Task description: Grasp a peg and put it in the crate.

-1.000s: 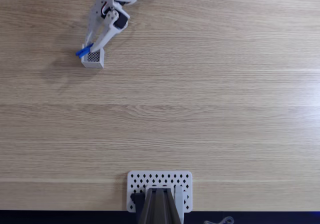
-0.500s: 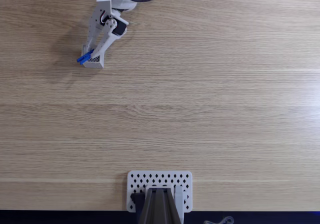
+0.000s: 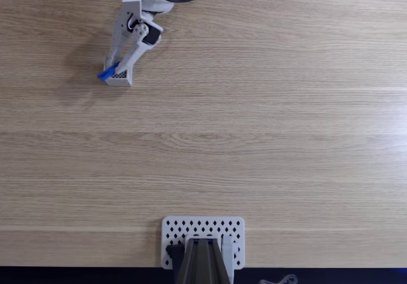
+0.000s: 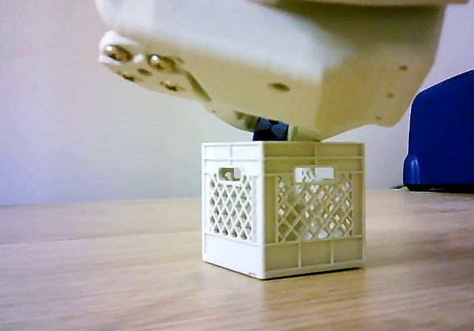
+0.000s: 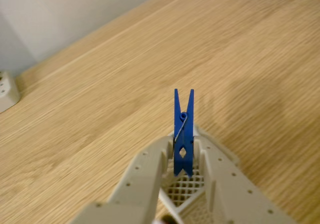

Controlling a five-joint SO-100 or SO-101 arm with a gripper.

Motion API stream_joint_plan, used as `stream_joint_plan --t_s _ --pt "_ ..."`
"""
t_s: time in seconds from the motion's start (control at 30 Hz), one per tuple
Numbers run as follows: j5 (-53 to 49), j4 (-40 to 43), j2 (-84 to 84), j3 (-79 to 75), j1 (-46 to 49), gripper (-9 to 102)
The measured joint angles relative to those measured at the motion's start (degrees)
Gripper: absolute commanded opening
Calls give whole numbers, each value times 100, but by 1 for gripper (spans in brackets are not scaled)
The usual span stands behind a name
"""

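One peg (image 5: 183,136), blue, is clamped between the jaws of the gripper (image 5: 183,171) and held directly above the crate (image 4: 284,205). Placement is judged under way; release into the open top is what is called for next. A pale wood-grain table (image 3: 267,125) and plain wall are seen.

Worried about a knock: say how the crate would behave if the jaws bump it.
The crate looks like thin lattice plastic, so probably light and easily shoved. Its flat base on smooth wood suggests it would slide rather than tip.
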Motion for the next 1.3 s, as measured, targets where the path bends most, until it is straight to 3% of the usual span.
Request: stream_joint_plan --t_s 0.13,0.23,0.33,0.57,0.77,1.3 --pt "0 0 0 0 123 16" --pt "0 0 0 0 149 10" --pt "0 0 0 0 149 -2" --pt "35 457 510 18 88 -1" --pt "932 1767 1890 132 -624 -1" --pt "5546 6513 6662 237 -3313 -1"
